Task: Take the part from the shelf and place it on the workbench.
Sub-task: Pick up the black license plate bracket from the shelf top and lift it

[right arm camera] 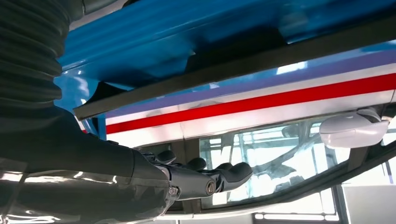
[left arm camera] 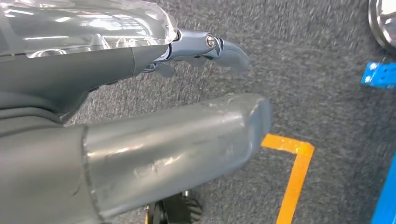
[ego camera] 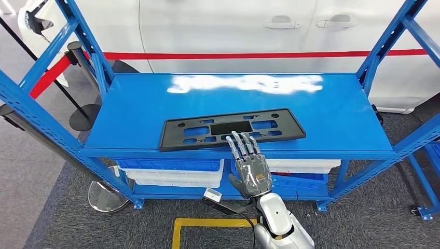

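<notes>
My right hand (ego camera: 250,174) hovered with fingers spread, holding nothing, fingertips over the black part (ego camera: 231,128) on the blue shelf (ego camera: 129,109). My left hand (left arm camera: 140,135) hung over the carpet, holding nothing.

— Right hand (ego camera: 250,168)?
— Reaching forward on a silver arm, palm down, fingers (ego camera: 240,143) straight and slightly apart; it holds nothing.
— And the left hand (left arm camera: 140,116)?
— Hanging low; thumb (left arm camera: 177,140) extended, one finger (left arm camera: 219,49) stretched out beside it; nothing in its grasp.

Grey carpet (ego camera: 363,218), yellow floor tape (ego camera: 207,223), white car (ego camera: 233,31), possibly parked
</notes>
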Available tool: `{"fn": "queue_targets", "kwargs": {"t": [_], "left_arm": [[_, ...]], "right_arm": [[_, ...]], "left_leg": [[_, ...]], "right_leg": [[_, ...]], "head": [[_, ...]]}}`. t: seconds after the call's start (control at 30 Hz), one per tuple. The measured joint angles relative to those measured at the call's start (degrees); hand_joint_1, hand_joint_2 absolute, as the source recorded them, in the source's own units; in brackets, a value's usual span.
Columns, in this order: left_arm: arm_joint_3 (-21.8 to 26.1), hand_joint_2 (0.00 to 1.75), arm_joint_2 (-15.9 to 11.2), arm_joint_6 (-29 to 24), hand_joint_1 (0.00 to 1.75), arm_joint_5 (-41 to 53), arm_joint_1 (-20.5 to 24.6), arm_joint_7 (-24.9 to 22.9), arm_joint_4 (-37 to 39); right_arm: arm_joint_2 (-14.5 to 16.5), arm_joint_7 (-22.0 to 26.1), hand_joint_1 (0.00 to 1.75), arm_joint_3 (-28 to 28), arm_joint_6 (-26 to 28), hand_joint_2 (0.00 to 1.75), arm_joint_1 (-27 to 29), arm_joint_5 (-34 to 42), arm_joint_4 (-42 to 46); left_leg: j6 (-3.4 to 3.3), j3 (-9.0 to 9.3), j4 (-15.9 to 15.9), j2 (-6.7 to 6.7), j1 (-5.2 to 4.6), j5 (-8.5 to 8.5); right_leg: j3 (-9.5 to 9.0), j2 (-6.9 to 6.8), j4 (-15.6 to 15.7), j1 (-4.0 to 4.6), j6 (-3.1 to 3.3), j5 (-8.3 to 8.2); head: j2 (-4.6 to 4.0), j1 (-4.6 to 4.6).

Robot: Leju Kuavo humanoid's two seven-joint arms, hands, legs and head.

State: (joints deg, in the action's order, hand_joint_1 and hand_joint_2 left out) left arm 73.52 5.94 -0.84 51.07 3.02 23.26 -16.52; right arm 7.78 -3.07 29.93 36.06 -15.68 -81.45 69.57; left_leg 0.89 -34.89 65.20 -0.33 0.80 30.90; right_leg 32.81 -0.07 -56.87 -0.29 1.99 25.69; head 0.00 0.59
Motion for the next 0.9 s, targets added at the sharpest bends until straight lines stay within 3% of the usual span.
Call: {"fn": "queue_targets", "kwargs": {"t": [0.07, 0.1, 0.13, 0.2, 0.27, 0.33, 0.43, 0.5, 0.57, 0.6, 0.63, 0.7, 0.77, 0.8, 0.9], "left_arm": [[0.32, 0.00, -0.11, -0.01, 0.00, -0.06, -0.08, -0.10, 0.00], [0.50, 0.00, -0.14, -0.01, 0.00, -0.07, -0.14, -0.13, 0.00], [0.65, 0.00, -0.16, -0.01, 0.00, -0.08, -0.19, -0.15, 0.00], [0.80, 0.00, -0.24, -0.01, 0.00, -0.13, -0.19, -0.17, 0.00], [0.89, 0.00, -0.32, -0.03, 0.00, -0.15, -0.07, -0.21, -0.01], [0.96, 0.00, -0.34, -0.07, 0.00, -0.17, -0.06, -0.25, -0.01], [1.09, 0.00, -0.32, -0.10, 0.00, -0.33, -0.11, -0.30, 0.00], [1.20, 0.00, -0.31, -0.11, 0.00, -0.46, -0.02, -0.34, 0.00], [1.28, 0.00, -0.32, -0.12, 0.00, -0.61, 0.02, -0.39, 0.00], [1.32, 0.00, -0.32, -0.12, 0.00, -0.70, 0.00, -0.40, 0.00], [1.37, 0.00, -0.32, -0.13, 0.00, -0.79, -0.02, -0.41, 0.00], [1.49, 0.00, -0.32, -0.14, 0.00, -0.94, -0.03, -0.42, 0.00], [1.68, 0.00, -0.31, -0.14, 0.00, -1.03, 0.05, -0.43, 0.00], [1.79, 0.00, -0.30, -0.14, 0.00, -1.04, 0.07, -0.44, 0.00], [2.08, 0.00, -0.31, -0.13, 0.00, -1.05, 0.13, -0.49, -0.01]], "right_arm": [[0.00, 0.06, 0.00, -0.15, 0.00, 1.75, 0.08, 0.02, -0.27], [0.00, 0.08, 0.00, -0.21, 0.00, 1.75, 0.14, 0.03, -0.43], [0.00, 0.10, 0.00, -0.25, 0.00, 1.75, 0.19, 0.04, -0.56], [0.00, 0.12, 0.00, -0.33, 0.00, 1.75, 0.26, 0.04, -0.71], [0.00, 0.13, 0.00, -0.47, 0.01, 1.75, 0.24, 0.03, -0.78], [0.00, 0.16, 0.00, -0.61, 0.01, 1.75, 0.25, 0.04, -0.83], [0.00, 0.19, 0.00, -0.77, 0.01, 1.75, 0.20, 0.04, -0.86], [-0.01, 0.19, 0.00, -1.03, 0.00, 1.75, 0.15, 0.03, -0.90], [-0.04, 0.16, 0.00, -1.33, -0.03, 1.75, 0.32, 0.03, -1.05], [-0.06, 0.14, 0.00, -1.43, -0.06, 1.75, 0.46, 0.03, -1.18], [-0.08, 0.13, 0.00, -1.51, -0.09, 1.75, 0.56, 0.03, -1.28], [-0.09, 0.12, 0.00, -1.56, -0.14, 1.75, 0.61, 0.03, -1.38], [-0.09, 0.12, 0.00, -1.58, -0.18, 1.75, 0.53, 0.03, -1.38], [-0.09, 0.12, 0.00, -1.60, -0.21, 1.75, 0.53, 0.03, -1.39], [-0.06, 0.11, 0.00, -1.62, -0.32, 1.75, 0.55, 0.04, -1.38]], "left_leg": [[0.40, -3.81, 7.00, 0.01, 0.06, 2.54], [0.56, -4.87, 8.49, 0.02, 0.10, 2.40], [0.66, -4.85, 7.77, 0.02, 0.18, 1.09], [0.61, -2.19, 1.16, 0.11, 0.35, -3.27], [0.19, 0.44, -4.70, 0.17, 0.19, -5.47], [-0.47, 1.00, -6.01, 0.10, -0.09, -5.22], [-1.61, 1.41, -6.59, 0.02, 0.23, -5.18], [-2.23, 1.84, -6.94, 0.04, 0.40, -5.07], [-2.54, 2.05, -6.95, 0.06, 0.38, -4.80], [-2.58, 2.21, -6.94, 0.04, 0.37, -4.63], [-2.53, 2.47, -6.93, 0.00, 0.37, -4.42], [-2.27, 3.25, -6.95, -0.11, 0.37, -3.88], [-1.71, 3.80, -6.87, -0.20, 0.19, -3.27], [-1.39, 3.89, -6.87, -0.22, 0.10, -3.04], [-0.33, 4.21, -7.10, -0.14, 0.14, -2.60]], "right_leg": [[-0.27, -0.04, -0.08, 0.07, 0.21, 0.35], [-0.41, -0.01, -0.17, 0.09, 0.19, 0.57], [-0.61, 0.02, -0.29, 0.09, 0.13, 0.82], [-1.18, 0.08, -0.64, 0.07, -0.16, 1.52], [-1.39, 0.11, -1.10, 0.25, -0.69, 2.13], [-1.29, 0.12, -1.24, 0.41, -1.21, 2.37], [-1.04, 0.10, -2.27, 0.35, -1.94, 3.37], [1.54, 0.12, -7.45, 0.14, -2.44, 5.96], [6.01, 0.10, -14.85, -0.07, -2.76, 8.48], [7.60, 0.10, -16.92, -0.15, -2.84, 8.46], [8.22, 0.09, -16.98, -0.22, -2.84, 7.32], [6.17, 0.09, -11.00, -0.31, -2.54, 2.52], [3.24, 0.12, -4.23, -0.11, -2.10, -0.47], [2.54, 0.16, -2.54, 0.02, -1.93, -0.76], [2.04, 0.37, -1.50, 0.08, -1.28, -0.26]], "head": [[0.00, 0.08], [0.00, 0.08], [0.00, 0.09], [0.00, 0.09], [0.00, 0.08], [0.00, 0.03], [-0.01, -0.13], [-0.01, -0.36], [0.00, -0.48], [0.00, -0.48], [0.00, -0.48], [0.00, -0.49], [0.00, -0.52], [0.00, -0.51], [-0.01, -0.47]]}}
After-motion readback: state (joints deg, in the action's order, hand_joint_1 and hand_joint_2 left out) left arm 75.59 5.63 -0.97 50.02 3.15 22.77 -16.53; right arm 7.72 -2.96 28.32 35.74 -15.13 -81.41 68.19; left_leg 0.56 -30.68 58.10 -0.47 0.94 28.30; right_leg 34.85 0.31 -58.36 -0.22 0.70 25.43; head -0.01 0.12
